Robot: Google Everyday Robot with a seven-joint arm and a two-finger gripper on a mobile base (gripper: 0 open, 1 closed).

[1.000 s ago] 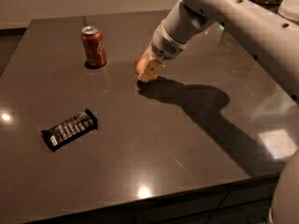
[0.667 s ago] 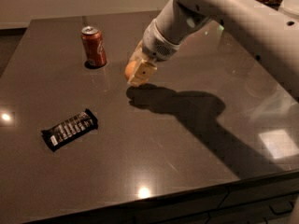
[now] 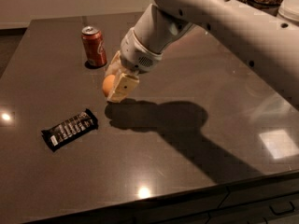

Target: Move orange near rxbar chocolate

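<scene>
The orange [image 3: 108,85] is a small round fruit held between the tan fingers of my gripper [image 3: 115,85]. The gripper is shut on it and holds it just above the dark table, left of centre. The rxbar chocolate [image 3: 70,129], a flat black wrapper with white lettering, lies on the table below and to the left of the gripper, a short gap away. My white arm reaches in from the upper right and hides part of the orange.
A red soda can [image 3: 94,46] stands upright at the back left, just behind the gripper. The dark table [image 3: 196,171] has its front edge near the bottom. Jars and a white container [image 3: 289,8] sit at the far right corner.
My gripper has carried the orange to the left and toward the front, from the table's middle back to a spot close to the rxbar chocolate.
</scene>
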